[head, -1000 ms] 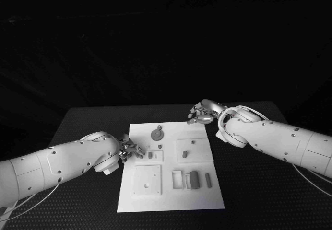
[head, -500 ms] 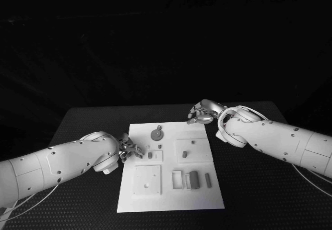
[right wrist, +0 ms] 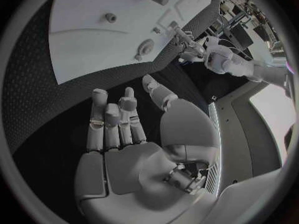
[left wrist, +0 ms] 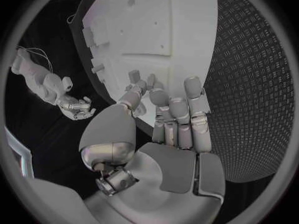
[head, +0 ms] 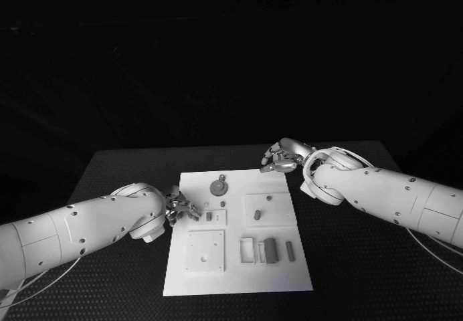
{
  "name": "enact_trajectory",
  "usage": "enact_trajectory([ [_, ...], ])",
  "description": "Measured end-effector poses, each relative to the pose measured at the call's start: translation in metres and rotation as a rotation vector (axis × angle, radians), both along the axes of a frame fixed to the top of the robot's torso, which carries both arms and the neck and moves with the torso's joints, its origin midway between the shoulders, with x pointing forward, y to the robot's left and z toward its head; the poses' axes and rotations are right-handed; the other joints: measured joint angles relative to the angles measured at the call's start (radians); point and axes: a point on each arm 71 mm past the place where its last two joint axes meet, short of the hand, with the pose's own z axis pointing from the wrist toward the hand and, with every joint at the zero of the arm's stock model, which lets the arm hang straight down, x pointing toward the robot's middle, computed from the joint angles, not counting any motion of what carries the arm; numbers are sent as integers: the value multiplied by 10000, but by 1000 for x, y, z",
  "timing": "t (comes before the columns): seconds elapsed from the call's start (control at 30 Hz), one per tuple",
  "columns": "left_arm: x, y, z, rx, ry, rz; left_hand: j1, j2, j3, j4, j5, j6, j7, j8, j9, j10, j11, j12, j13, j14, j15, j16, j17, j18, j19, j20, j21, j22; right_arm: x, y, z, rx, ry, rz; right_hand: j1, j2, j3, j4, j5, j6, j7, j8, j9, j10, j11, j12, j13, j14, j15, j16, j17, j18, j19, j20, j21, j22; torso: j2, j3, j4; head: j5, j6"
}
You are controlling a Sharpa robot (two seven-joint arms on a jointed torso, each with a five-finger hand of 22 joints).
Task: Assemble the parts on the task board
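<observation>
the left hand [head: 181, 208], fingers loosely apart and holding nothing, sits at the white board [head: 236, 284]'s near-left edge, a small upright part [head: 209, 217] just past its fingertips. the right hand [head: 281, 159], fingers also apart and holding nothing, hovers off the far corner, well away.

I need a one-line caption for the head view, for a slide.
Left hand at the task board's left edge beside a small part; right hand hovers at the far right corner.
</observation>
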Motion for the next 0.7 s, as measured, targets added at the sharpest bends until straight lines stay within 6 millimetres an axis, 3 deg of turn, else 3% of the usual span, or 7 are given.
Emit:
enact_trajectory([
  [0.37,-1,0,-1,51,156,-111,-109,-82,-100,100,0,1,0,-42,41,0,0,0,-12,-22,-20,0,0,1,0,1,-10,8,0,0,0,0,2,2,0,0,0,0,0,12,-9,0,-1,0,0,0,-9,-6,-46,0,0,-1,0,0,0,0,-5,8,1,16,-19],
  [0.7,-1,2,-1,101,219,-83,-345,157,-59,309,47,71,-3,-98,71,0,0,0,-23,-25,-21,0,1,1,0,2,-39,6,0,0,0,-1,3,0,0,0,0,0,0,17,-16,0,9,0,0,0,-8,-4,-44,0,1,-1,0,0,0,0,-12,10,3,38,-34],
])
